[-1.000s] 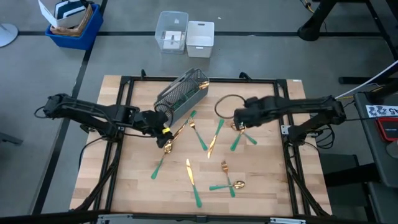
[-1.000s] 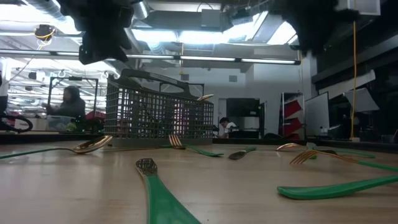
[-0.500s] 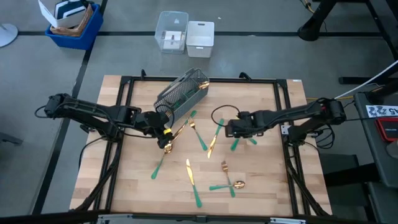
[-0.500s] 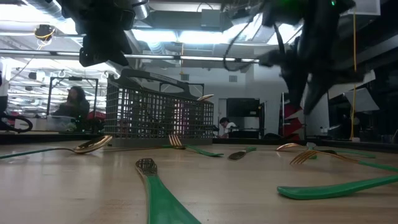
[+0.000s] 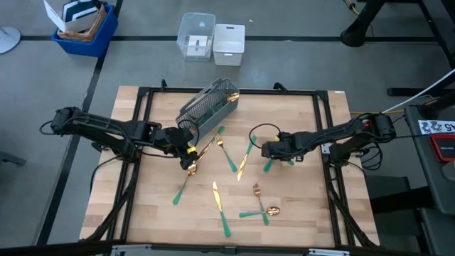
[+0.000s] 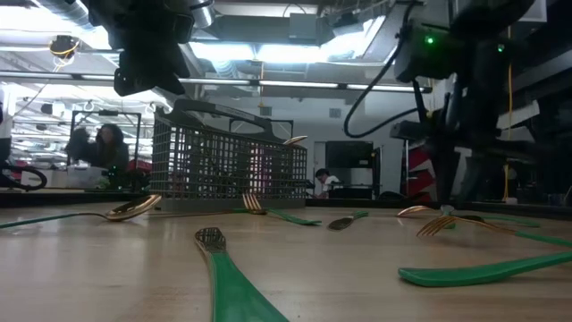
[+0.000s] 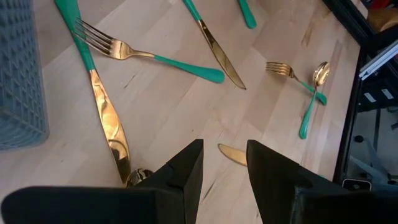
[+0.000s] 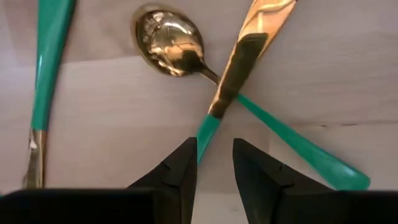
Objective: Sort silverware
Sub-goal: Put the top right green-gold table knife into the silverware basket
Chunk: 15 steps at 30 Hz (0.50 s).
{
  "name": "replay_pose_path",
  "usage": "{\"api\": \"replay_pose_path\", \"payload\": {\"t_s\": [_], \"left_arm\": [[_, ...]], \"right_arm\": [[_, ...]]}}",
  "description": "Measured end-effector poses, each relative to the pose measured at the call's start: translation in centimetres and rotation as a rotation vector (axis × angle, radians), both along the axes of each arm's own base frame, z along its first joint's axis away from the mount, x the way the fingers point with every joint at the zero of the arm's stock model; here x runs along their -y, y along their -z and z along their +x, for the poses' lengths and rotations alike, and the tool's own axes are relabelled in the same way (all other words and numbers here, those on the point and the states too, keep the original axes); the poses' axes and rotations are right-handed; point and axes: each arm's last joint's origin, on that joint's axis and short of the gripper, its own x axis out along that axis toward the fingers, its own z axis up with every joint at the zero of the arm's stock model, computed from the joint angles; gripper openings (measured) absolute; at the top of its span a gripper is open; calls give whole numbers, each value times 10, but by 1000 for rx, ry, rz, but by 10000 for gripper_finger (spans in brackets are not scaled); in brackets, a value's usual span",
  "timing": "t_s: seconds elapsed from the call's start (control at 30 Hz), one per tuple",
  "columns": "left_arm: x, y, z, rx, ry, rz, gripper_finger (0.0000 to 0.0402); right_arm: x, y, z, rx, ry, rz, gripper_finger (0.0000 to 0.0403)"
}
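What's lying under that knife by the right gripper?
A spoon's teal handle passes beneath the knife; the crossing point is covered. The right gripper hovers over it, open.

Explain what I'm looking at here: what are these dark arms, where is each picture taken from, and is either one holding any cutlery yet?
Two robot arms work over a wooden table. The overhead picture shows everything from above; the low one looks level across the tabletop; each wrist picture looks out past that arm's own fingers.

Gold-headed, teal-handled silverware lies scattered: forks, knives and spoons. A grey mesh caddy lies tipped at the table's far side.

The left gripper hangs beside the caddy, above a knife; its fingers are apart and empty. The right gripper is low over a knife crossing a spoon, its fingers straddling the knife's green handle without gripping it. So nothing is held yet.
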Motion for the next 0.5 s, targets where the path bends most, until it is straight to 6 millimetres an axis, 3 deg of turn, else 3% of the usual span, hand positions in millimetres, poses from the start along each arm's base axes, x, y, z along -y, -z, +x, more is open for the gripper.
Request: {"api": "replay_pose_path", "payload": {"t_s": [0.3, 0.5], "left_arm": [[0, 0, 0, 0, 0, 0, 114], [0, 0, 0, -1, 0, 0, 114]], "right_arm": [[1, 5, -2, 18, 50, -34, 108], [2, 19, -3, 65, 81, -27, 108]]}}
